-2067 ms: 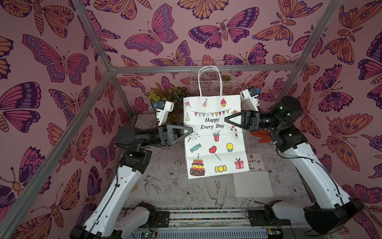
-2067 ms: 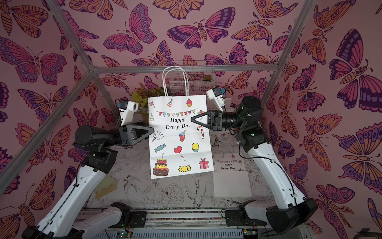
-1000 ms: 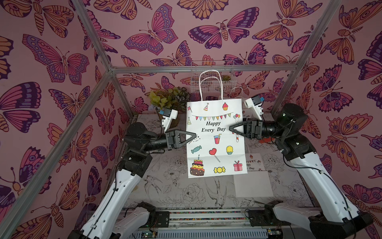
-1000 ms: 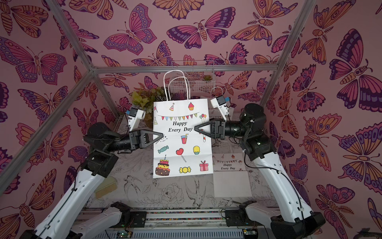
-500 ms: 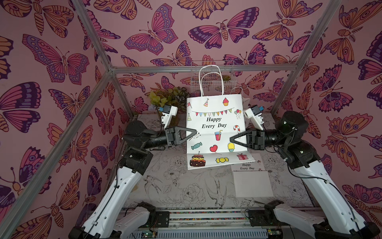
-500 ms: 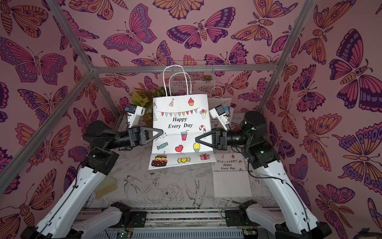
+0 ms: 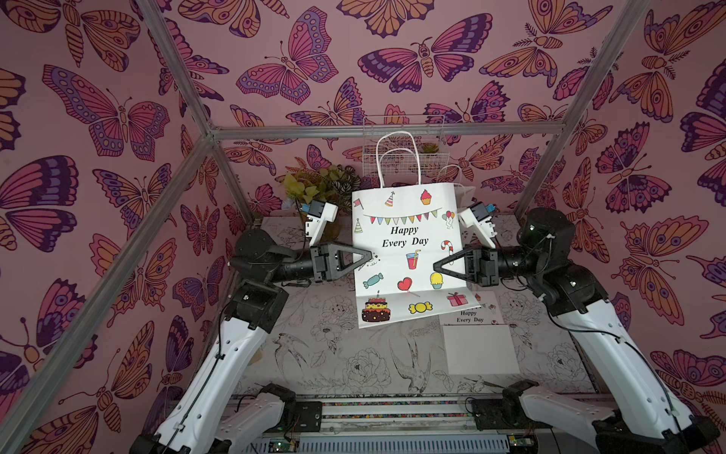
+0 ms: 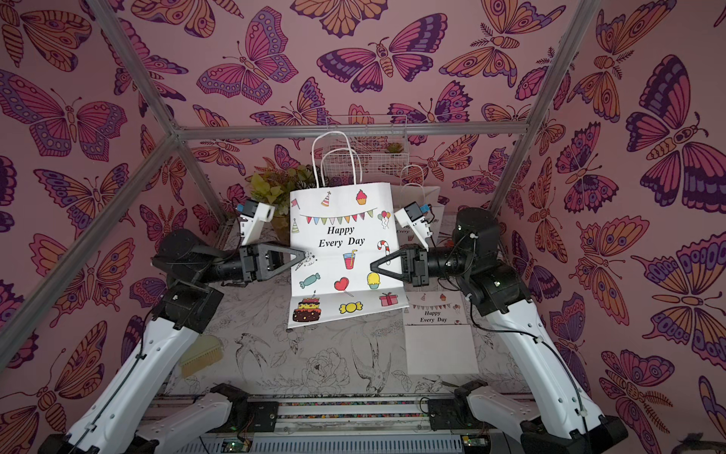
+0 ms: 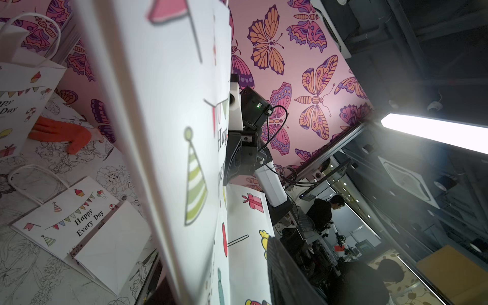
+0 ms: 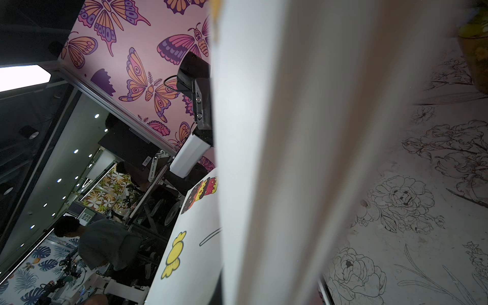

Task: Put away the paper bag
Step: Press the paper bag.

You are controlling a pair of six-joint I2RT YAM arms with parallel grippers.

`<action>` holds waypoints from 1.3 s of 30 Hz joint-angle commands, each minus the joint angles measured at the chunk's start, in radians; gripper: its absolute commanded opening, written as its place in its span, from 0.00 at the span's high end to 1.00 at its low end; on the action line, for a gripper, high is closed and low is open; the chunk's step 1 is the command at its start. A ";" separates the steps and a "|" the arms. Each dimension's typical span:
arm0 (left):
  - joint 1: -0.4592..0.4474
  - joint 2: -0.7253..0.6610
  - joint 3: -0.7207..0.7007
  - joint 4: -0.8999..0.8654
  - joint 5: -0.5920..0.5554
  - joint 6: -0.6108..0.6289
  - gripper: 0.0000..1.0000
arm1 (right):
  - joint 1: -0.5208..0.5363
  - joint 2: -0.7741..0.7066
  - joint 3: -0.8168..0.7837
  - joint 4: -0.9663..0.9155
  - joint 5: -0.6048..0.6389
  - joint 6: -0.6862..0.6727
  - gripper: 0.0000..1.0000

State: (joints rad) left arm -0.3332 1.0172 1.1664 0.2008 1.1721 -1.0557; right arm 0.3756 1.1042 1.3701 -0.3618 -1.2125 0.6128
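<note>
The white paper bag [image 7: 404, 251] [image 8: 341, 243] printed "Happy Every Day" is held upright above mid-table. Its lower part is bent forward in the air and its rope handles point up. My left gripper [image 7: 369, 255] [image 8: 302, 257] is at the bag's left edge. In the left wrist view its jaws stand open [image 9: 214, 253], with the bag's edge [image 9: 169, 105] loose between them. My right gripper [image 7: 436, 267] [image 8: 373, 267] is shut on the bag's right edge. That edge [image 10: 290, 132] fills the right wrist view.
A second printed bag [image 7: 477, 338] lies flat at the front right and another [image 7: 463, 192] stands at the back right. A wire basket [image 7: 404, 157] hangs on the back wall beside a potted plant [image 7: 318, 188]. A brush [image 8: 202, 353] lies under the left arm and an orange glove [image 9: 63, 134] at the back.
The bag has come down and its bottom has bent forward in the air. My right gripper moved lower, still shut on the right edge. My left gripper is less open.
</note>
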 commanded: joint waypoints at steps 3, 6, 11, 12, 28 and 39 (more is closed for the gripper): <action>0.004 -0.045 -0.022 0.018 0.076 0.002 0.54 | -0.014 -0.001 0.043 0.038 0.004 0.022 1.00; 0.003 -0.058 -0.045 0.018 0.074 -0.001 0.54 | -0.014 -0.004 0.032 0.106 0.004 0.074 1.00; -0.014 -0.065 -0.073 0.017 0.069 -0.008 0.55 | -0.015 -0.009 0.029 0.155 0.027 0.118 1.00; -0.020 -0.065 -0.077 0.018 0.065 -0.008 0.54 | -0.016 -0.009 0.031 0.155 0.034 0.117 1.00; -0.070 -0.039 -0.074 0.024 0.011 0.011 0.90 | -0.006 -0.030 0.013 0.088 0.051 0.066 1.00; -0.069 -0.052 -0.083 0.018 0.026 0.012 1.00 | -0.049 0.006 0.124 0.044 0.030 0.026 0.54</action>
State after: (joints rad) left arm -0.3988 0.9791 1.0878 0.2039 1.1858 -1.0554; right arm 0.3416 1.1027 1.4376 -0.3180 -1.1721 0.6582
